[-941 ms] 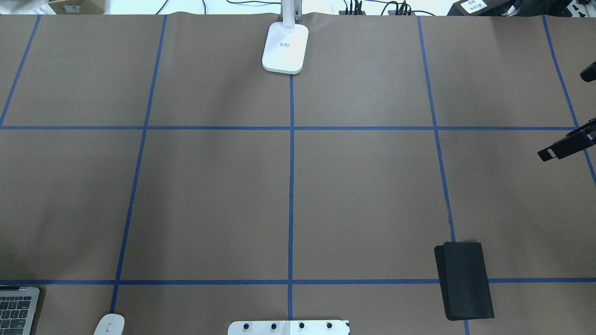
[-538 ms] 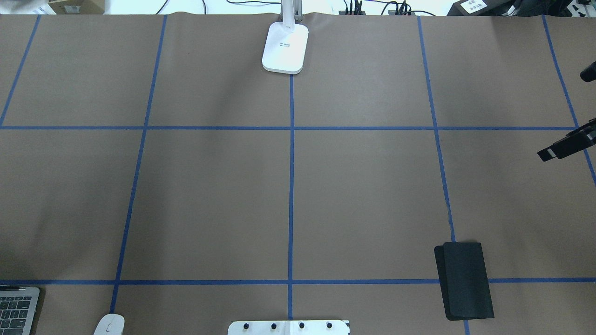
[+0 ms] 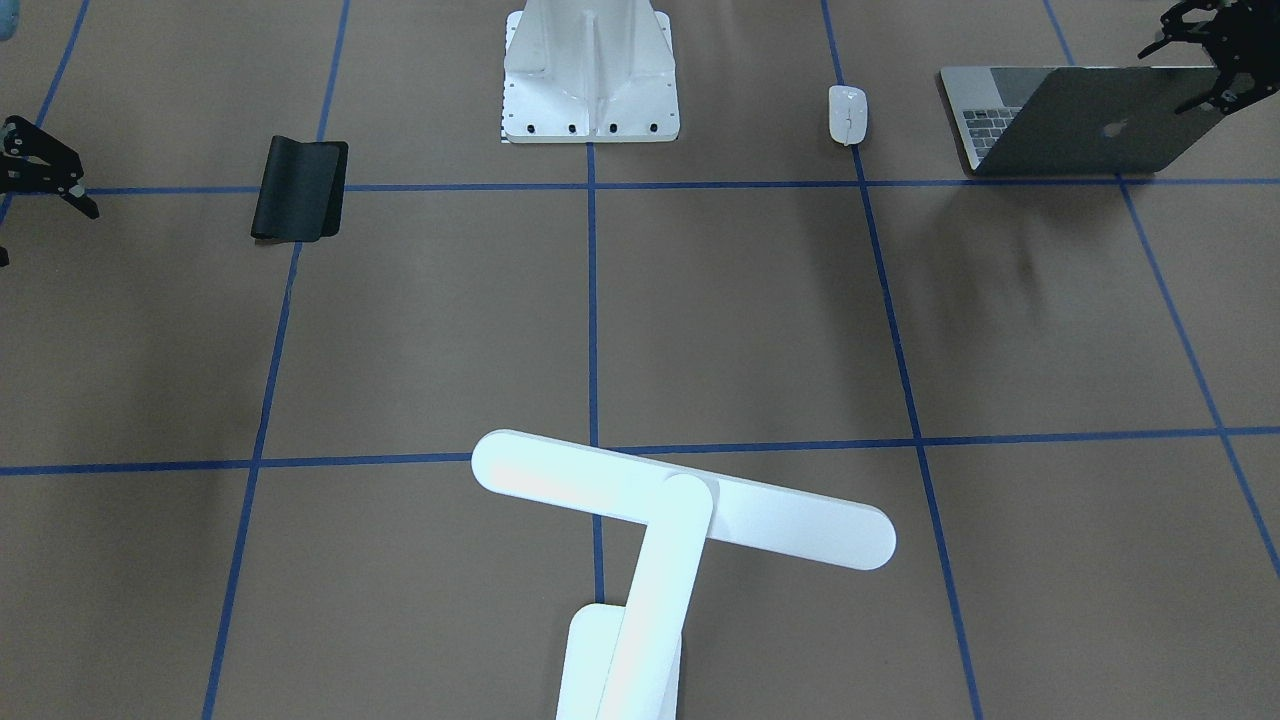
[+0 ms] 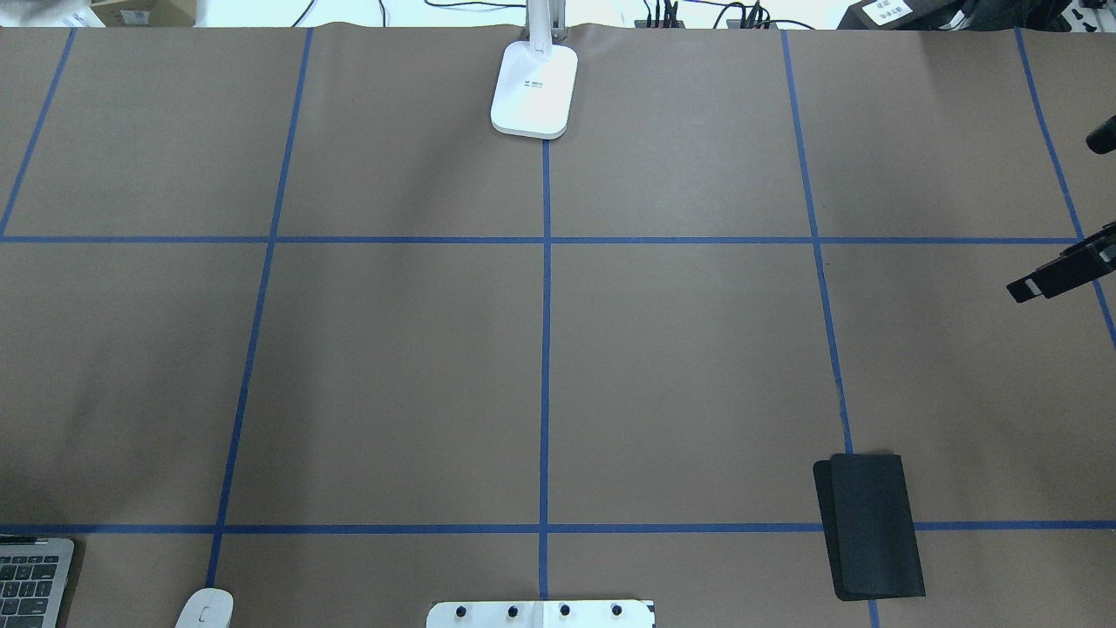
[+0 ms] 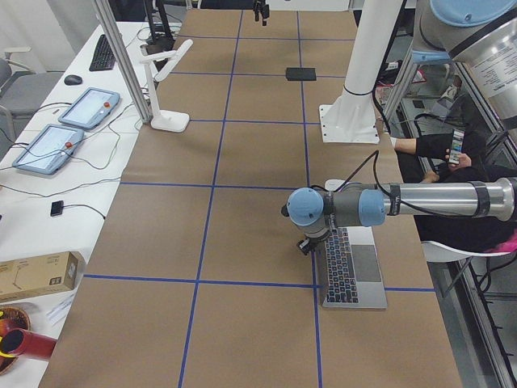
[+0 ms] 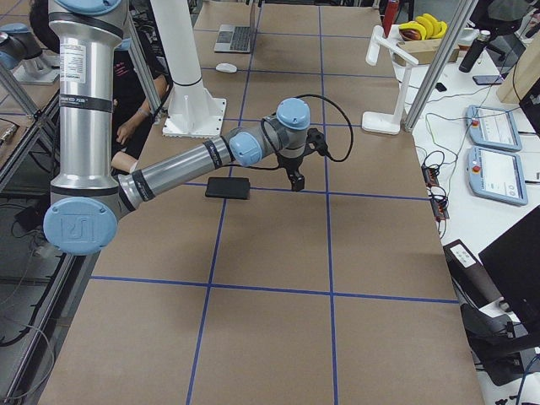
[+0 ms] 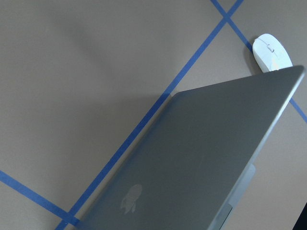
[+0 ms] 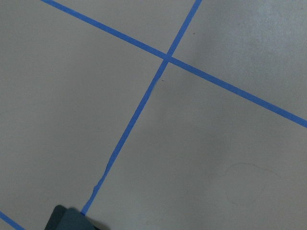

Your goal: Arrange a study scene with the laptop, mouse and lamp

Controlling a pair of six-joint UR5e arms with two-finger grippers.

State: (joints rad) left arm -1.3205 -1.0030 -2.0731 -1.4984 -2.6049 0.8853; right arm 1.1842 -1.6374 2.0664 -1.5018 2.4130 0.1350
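The grey laptop [image 3: 1090, 125] stands part open at the table's near-left corner, its lid tilted and the apple logo facing the far side. Only its keyboard corner [image 4: 30, 580] shows in the overhead view. My left gripper [image 3: 1215, 60] is at the lid's outer top corner. Its fingers are not closed on the lid. The left wrist view is filled by the lid [image 7: 192, 158], with the white mouse [image 7: 272, 51] beyond it. The mouse [image 3: 847, 113] lies beside the laptop. The white lamp [image 3: 680, 498] stands at the far middle edge. My right gripper [image 4: 1052, 216] hangs open and empty at the right.
A black mat [image 4: 872, 526] lies near the front right, close to the right gripper. The white ribbed pedestal [image 3: 590, 70] stands at the near middle edge. A seated person [image 5: 452, 149] is behind the robot. Tablets [image 6: 494, 126] lie beyond the far edge.
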